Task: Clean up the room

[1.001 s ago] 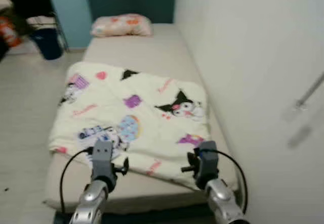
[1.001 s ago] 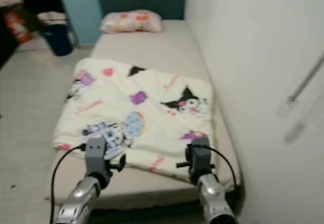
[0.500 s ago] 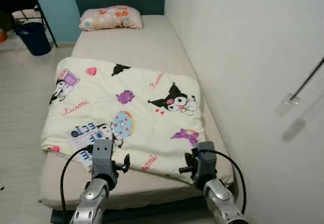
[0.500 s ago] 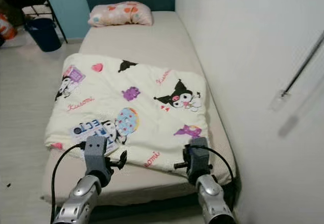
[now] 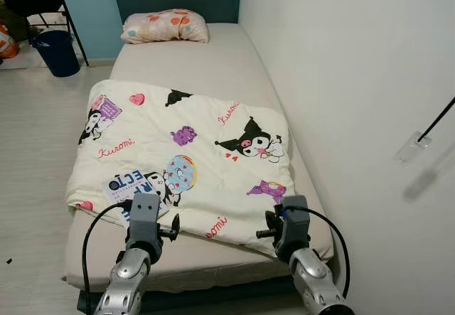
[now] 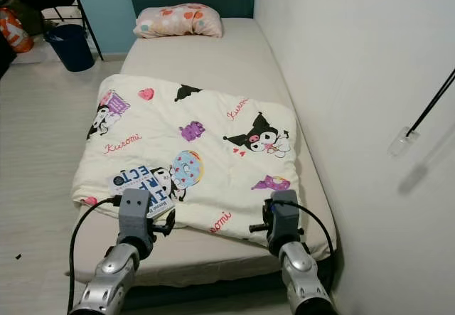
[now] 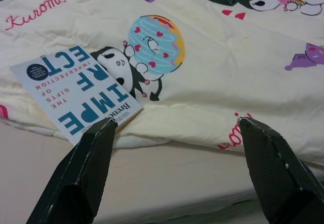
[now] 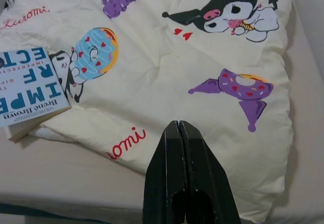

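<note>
A cream cartoon-print blanket lies spread over the near half of a beige bed. A white book with blue letters rests on the blanket's near left corner. My left gripper hovers open just before that corner, the book beside its one finger. My right gripper is shut with nothing in it, held above the blanket's near right edge. Both arms reach forward over the foot of the bed.
A patterned pillow lies at the head of the bed. A white wall runs along the bed's right side. A dark blue bin stands on the pale floor at the far left, near a black frame.
The camera has shifted and steadied, so the bed now sits a little more to the right. Both grippers have shifted a little over the foot of the bed.
</note>
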Tool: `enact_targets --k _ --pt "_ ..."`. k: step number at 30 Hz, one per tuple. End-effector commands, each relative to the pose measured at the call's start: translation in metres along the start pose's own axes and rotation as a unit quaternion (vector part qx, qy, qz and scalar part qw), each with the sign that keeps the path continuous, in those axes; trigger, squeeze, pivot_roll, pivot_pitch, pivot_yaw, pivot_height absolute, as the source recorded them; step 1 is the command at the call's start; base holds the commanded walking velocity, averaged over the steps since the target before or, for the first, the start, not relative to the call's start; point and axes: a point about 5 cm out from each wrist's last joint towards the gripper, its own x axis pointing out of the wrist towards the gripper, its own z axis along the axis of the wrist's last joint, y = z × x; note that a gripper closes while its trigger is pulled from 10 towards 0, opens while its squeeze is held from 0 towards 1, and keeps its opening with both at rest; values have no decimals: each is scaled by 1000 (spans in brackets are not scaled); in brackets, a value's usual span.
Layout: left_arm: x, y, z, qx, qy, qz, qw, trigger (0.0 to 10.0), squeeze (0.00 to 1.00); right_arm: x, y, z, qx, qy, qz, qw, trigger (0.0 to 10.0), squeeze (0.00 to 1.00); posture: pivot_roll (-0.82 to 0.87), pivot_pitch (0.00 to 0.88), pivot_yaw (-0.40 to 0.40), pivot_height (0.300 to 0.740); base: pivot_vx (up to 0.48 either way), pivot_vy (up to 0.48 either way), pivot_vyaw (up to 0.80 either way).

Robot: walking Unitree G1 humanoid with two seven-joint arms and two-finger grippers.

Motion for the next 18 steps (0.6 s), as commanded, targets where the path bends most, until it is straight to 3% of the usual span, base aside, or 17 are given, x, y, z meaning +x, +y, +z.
enact_targets --k 1,18 --pt "-3 7 -7 11 11 10 1000 10000 0 0 1 -3 10 8 3 1000 10000 0 -55 101 5 735 0 0 0" --pt "-3 8 -8 18 11 13 1000 10000 0 0 4 -2 7 5 16 1000 10000 0 -53 103 10 696 0 0 0"
